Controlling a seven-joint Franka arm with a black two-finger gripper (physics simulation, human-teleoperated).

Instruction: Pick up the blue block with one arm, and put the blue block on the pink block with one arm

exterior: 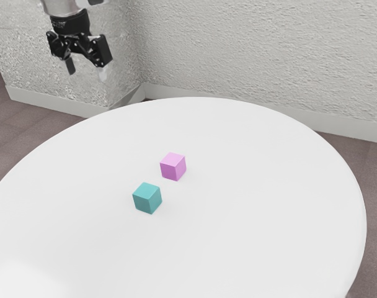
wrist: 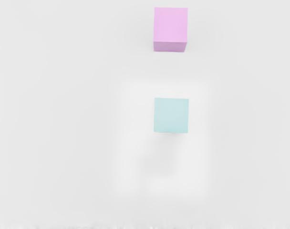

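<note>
While the gripper (exterior: 86, 69) hangs high at the exterior view's upper left, fingers spread and gripping nothing, with the arm above cut off by the frame, the blue block (exterior: 147, 198) sits on the white counter (exterior: 269, 186) near the pink block (exterior: 173, 166), not touching it. In the wrist view, both blocks lie apart on the counter, with a faint blurred patch around the blue one.

A: How many blocks are counted on the table (exterior: 269, 205)?
B: Two: one blue block (exterior: 147, 198) and one pink block (exterior: 173, 166), both found near the table's middle.
A: And what else is counted?
B: One round table, and one gripper (exterior: 85, 71), seen high up, well apart from the table.
</note>
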